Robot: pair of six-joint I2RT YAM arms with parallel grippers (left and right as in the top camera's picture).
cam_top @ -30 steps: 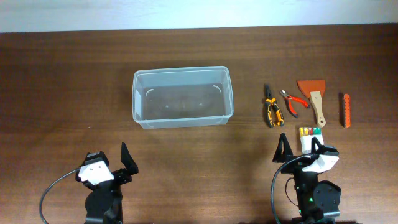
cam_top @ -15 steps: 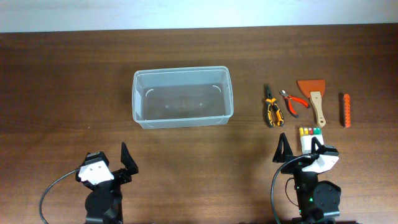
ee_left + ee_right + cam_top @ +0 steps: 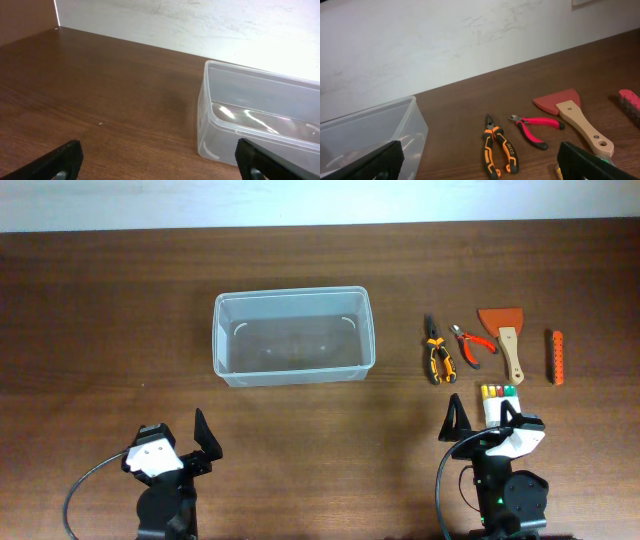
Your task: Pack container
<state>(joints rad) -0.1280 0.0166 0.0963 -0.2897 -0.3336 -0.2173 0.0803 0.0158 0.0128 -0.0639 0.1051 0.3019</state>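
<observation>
The clear plastic container [image 3: 293,336] stands empty at the table's middle; it also shows in the left wrist view [image 3: 260,117] and the right wrist view [image 3: 365,132]. To its right lie orange-handled pliers [image 3: 437,354] [image 3: 498,147], small red cutters [image 3: 473,343] [image 3: 536,128], a scraper with a wooden handle [image 3: 505,339] [image 3: 575,114] and an orange file [image 3: 555,357] [image 3: 631,101]. My left gripper [image 3: 181,442] [image 3: 160,167] is open and empty near the front edge. My right gripper [image 3: 487,423] [image 3: 485,167] is open and empty, in front of the tools.
A small white box with coloured pieces [image 3: 496,401] lies just in front of the tools, partly under my right gripper. A white wall [image 3: 200,25] runs along the table's far edge.
</observation>
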